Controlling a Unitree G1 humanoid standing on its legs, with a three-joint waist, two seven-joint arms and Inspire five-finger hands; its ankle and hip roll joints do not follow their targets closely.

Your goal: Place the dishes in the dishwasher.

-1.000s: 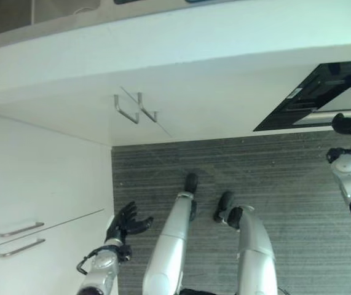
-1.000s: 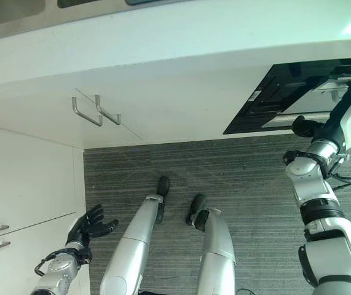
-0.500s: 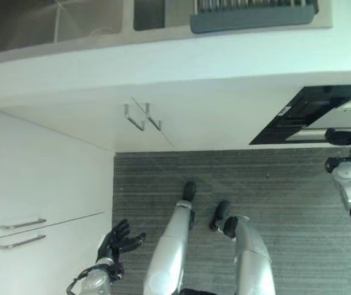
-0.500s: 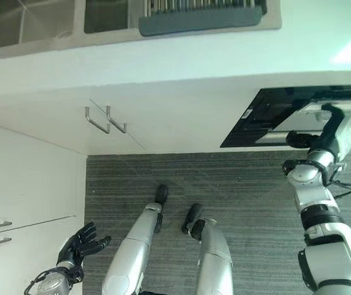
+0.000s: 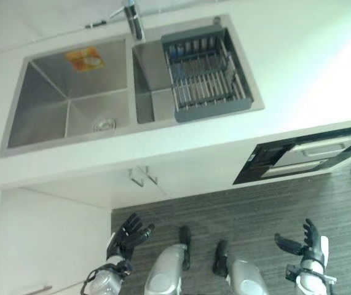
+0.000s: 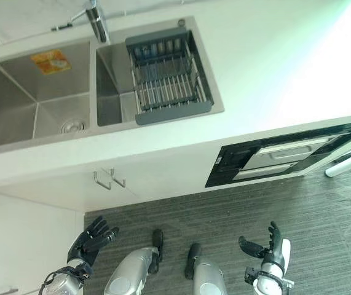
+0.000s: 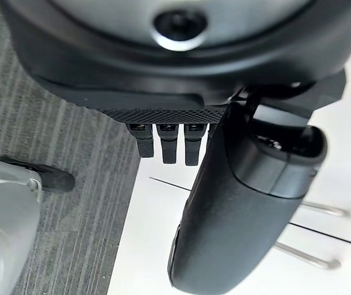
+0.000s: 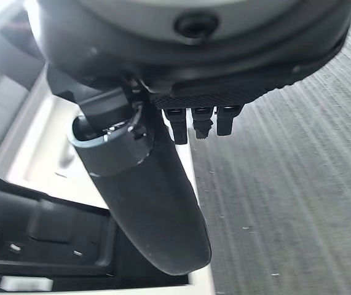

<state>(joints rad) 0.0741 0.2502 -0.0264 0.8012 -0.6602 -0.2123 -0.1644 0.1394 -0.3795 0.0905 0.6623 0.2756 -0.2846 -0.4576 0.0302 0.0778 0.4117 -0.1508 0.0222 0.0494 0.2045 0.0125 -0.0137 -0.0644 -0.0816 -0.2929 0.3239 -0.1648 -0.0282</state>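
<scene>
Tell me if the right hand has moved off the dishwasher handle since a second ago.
Yes. The right hand has dropped away from the dishwasher and now hangs open above the floor.

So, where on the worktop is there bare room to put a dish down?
The white countertop is bare right of the sink, above the partly open dishwasher. The left basin is free too. The right basin is crowded by the drying rack. Each robot hand, left and right, hangs open.

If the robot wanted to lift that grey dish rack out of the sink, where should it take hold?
Probably by the dish rack's thick grey rim, at its front and back ends, coming from above. The rack sits level in the sink's right basin with its frame resting on the edges, so the rim is the exposed part; the thin wires inside look less suited. Both the left hand and right hand are open, above the floor.
</scene>
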